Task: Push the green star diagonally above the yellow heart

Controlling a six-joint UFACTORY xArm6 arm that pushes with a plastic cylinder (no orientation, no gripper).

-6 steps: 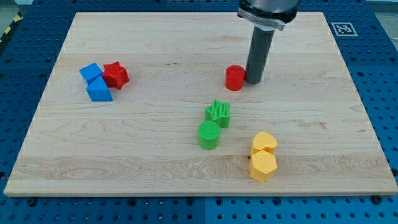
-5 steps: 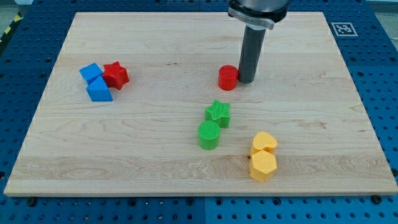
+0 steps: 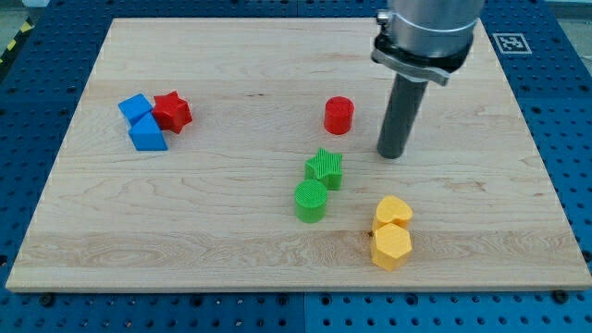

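My tip (image 3: 392, 154): down on the table (image 3: 231, 65), in open wood towards the view's right of centre, touching no block.
Claw: I carry none, only a straight dark rod, so there is nothing to spread or pinch.
Green star (image 3: 325, 168): near the middle of the table, lower and to the view's left of my tip, near but clearly apart from it.
Green cylinder (image 3: 311, 201): just below the green star towards the view's bottom left, touching or almost touching it.
Yellow heart (image 3: 393, 212): below my tip towards the view's bottom, and to the lower right of the green star, with bare wood between them.
Yellow hexagon (image 3: 390, 247): right against the yellow heart on its bottom side.
Red cylinder (image 3: 339, 115): up and to the view's left of my tip, apart from it, above the green star.
Red star (image 3: 172, 111): far at the view's left, touching the blue blocks.
Blue blocks: a blue cube (image 3: 135, 107) and a blue block (image 3: 147, 133) just below it, pressed together.
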